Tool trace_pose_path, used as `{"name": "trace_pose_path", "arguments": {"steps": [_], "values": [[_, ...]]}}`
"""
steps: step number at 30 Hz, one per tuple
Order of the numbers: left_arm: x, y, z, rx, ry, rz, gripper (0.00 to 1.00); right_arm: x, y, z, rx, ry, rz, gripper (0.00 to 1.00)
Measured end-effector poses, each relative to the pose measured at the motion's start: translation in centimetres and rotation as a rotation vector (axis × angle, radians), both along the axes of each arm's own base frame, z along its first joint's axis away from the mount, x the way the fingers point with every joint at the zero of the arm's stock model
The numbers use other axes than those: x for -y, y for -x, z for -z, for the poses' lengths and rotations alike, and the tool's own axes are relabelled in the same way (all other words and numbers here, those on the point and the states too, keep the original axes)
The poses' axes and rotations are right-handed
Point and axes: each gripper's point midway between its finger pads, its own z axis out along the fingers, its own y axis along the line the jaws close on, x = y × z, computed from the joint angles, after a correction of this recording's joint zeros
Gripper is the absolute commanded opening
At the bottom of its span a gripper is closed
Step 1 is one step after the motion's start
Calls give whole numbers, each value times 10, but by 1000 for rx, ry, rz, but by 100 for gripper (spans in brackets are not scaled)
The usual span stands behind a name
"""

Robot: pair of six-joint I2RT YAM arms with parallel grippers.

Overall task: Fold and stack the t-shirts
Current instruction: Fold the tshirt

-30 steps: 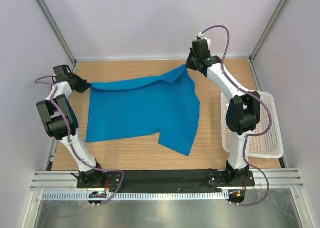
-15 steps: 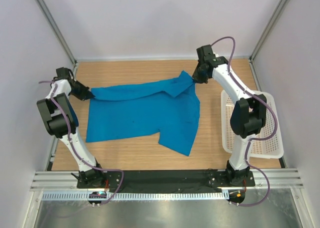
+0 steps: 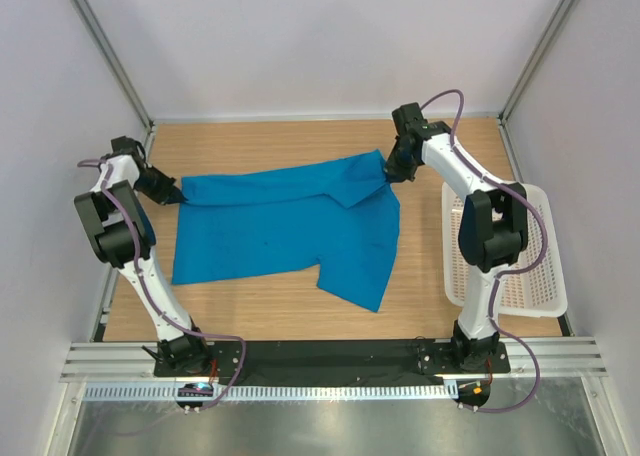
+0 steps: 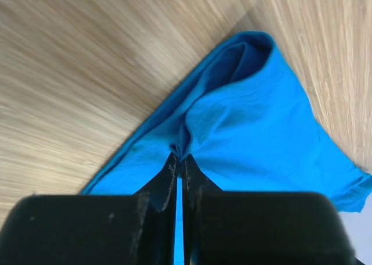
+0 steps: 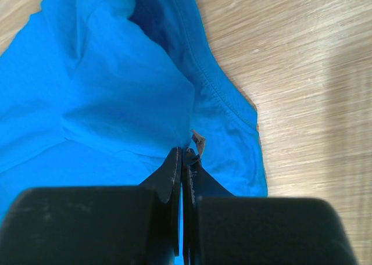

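No text, label, brand or number can be read in any view (the blue t-shirt is plain).

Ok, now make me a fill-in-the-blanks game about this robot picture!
1. The t-shirt spread on the wooden table is bright ____ in colour.
2. The left gripper and the right gripper are both ____ on its cloth.
3. The white lattice basket stands on the robot's ____ side.
Missing words: blue; shut; right.
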Motion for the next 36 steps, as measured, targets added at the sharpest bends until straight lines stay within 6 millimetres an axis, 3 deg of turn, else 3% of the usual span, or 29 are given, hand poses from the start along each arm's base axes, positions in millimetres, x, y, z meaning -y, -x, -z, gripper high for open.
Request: {"name": "trace_pose_path", "arguments": {"steps": [8,16,19,20,21,23,26,30,36], "values": [[-12,8,7,-33,2,-29,0,-2,7,29,-72,-3,-1,1],[-13,12,15,-58,-1,-32,3,-1,8,37,-91,0,-1,1],[-14,15,18,-75,-9,-33,20,-1,8,42,-103,4,-1,1],[-14,16,19,-83,-10,-35,31,-1,9,45,-108,7,-5,7],[-15,17,19,-85,-12,-35,36,-1,9,47,-114,10,-9,12],[-15,16,16,-81,-12,-45,44,0,10,50,-121,21,-27,24],[-15,20,13,-83,-19,-66,47,2,9,50,-122,43,-61,35],[-12,31,9,-99,-20,-98,48,3,-12,35,-66,60,-114,43],[-6,38,-12,-73,-9,-153,44,-2,-65,5,82,73,-181,44]]}}
